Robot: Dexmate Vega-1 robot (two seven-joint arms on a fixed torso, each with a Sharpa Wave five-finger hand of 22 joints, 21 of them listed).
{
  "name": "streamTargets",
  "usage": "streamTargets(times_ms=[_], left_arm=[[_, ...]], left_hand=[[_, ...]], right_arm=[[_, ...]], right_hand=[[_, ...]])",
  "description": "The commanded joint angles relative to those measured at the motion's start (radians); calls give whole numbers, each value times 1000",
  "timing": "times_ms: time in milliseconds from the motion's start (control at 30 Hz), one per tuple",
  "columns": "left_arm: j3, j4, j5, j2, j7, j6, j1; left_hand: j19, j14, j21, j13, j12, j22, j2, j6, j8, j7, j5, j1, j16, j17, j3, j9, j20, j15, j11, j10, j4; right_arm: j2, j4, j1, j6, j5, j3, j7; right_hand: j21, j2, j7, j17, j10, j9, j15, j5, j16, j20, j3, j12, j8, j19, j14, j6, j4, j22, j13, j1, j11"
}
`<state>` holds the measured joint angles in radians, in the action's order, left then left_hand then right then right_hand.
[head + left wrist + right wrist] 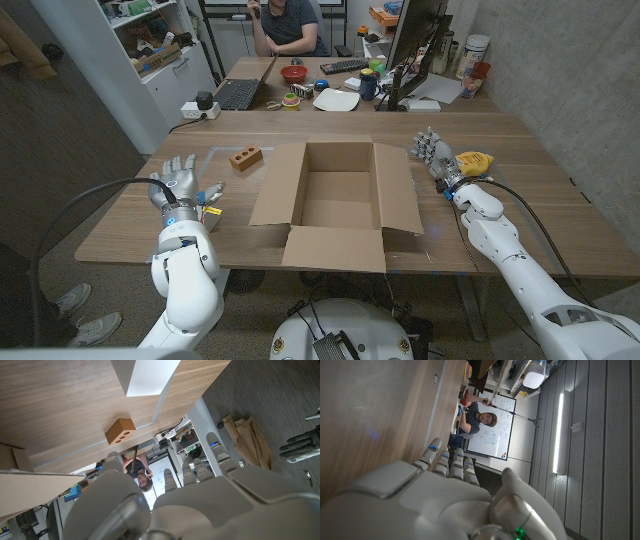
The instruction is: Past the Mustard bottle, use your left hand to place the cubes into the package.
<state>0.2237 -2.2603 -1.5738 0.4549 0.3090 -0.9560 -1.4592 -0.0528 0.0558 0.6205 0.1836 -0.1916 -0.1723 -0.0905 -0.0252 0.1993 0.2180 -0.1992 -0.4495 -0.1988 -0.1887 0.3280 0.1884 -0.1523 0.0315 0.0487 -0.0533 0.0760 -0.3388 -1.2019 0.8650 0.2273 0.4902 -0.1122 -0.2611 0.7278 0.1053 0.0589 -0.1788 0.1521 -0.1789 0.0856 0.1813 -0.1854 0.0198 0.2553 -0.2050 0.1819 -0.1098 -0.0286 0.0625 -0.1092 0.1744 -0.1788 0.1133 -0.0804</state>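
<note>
Fingers [185, 165] of the left hand [176, 187], at the frame's lower left, are spread and hold nothing; the right hand [437, 157], at centre right beside the yellow mustard bottle [474, 162], is likewise open-fingered and empty. The brown cube [246, 157] with holes lies on the tabletop [520, 190] up and right of the left hand, near the left flap of the open cardboard package [338, 205] at frame centre. Probable hazards: the small cube slipping from a shallow pinch, or the arm catching the raised flap during transfer.
</note>
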Motion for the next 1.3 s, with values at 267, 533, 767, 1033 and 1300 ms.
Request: streamTargets(times_ms=[267,533,767,1033,1300], left_arm=[[-3,93,94,32,26,-28,48],[20,113,165,74,24,-59,63],[54,121,227,117,6,-80,81],[112,129,305,167,1,-106,116],[195,104,302,230,18,-169,148]], left_hand=[[-6,0,-6,3,-5,-1,3,6,6,0,-5,-17,1,-1,3,4,-4,14,5,1,6],[-10,-1,-9,3,-5,-1,4,6,6,1,-6,-21,1,-1,4,4,-4,14,5,2,8],[-8,-3,-14,3,-5,-1,4,6,6,1,-6,-25,1,-1,3,5,1,14,8,0,9],[-13,-4,-16,3,-5,-1,4,6,6,1,-6,-28,1,-1,2,5,1,15,7,1,10],[-19,3,-21,4,0,-1,1,-4,2,0,-7,-31,3,-2,-1,5,-11,4,5,-13,12]], right_arm=[[-9,-36,26,5,0,9,30],[-11,-29,16,12,-6,-1,28],[-6,-13,6,19,-3,-4,20],[0,6,-6,30,-2,-5,12],[5,21,-13,41,-4,0,13]], right_hand=[[-10,-7,5,-2,-2,-4,7,8,-5,2,-4,-4,6,2,-4,-7,-7,2,-5,-6,-3],[-12,-8,5,-2,-2,-4,8,9,-4,3,-5,-4,7,3,-4,-7,-8,2,-5,-8,-5],[-15,-11,6,-1,-2,-4,9,10,-3,4,-7,-4,6,4,-5,-7,-9,2,-5,-9,-4],[-17,-13,6,-1,-2,-4,11,11,-3,5,-9,-4,6,4,-5,-9,-9,2,-5,-11,-6],[-21,-16,6,0,-2,-4,11,12,-3,9,-12,-4,6,4,-7,-10,-10,2,-5,-14,-6]])
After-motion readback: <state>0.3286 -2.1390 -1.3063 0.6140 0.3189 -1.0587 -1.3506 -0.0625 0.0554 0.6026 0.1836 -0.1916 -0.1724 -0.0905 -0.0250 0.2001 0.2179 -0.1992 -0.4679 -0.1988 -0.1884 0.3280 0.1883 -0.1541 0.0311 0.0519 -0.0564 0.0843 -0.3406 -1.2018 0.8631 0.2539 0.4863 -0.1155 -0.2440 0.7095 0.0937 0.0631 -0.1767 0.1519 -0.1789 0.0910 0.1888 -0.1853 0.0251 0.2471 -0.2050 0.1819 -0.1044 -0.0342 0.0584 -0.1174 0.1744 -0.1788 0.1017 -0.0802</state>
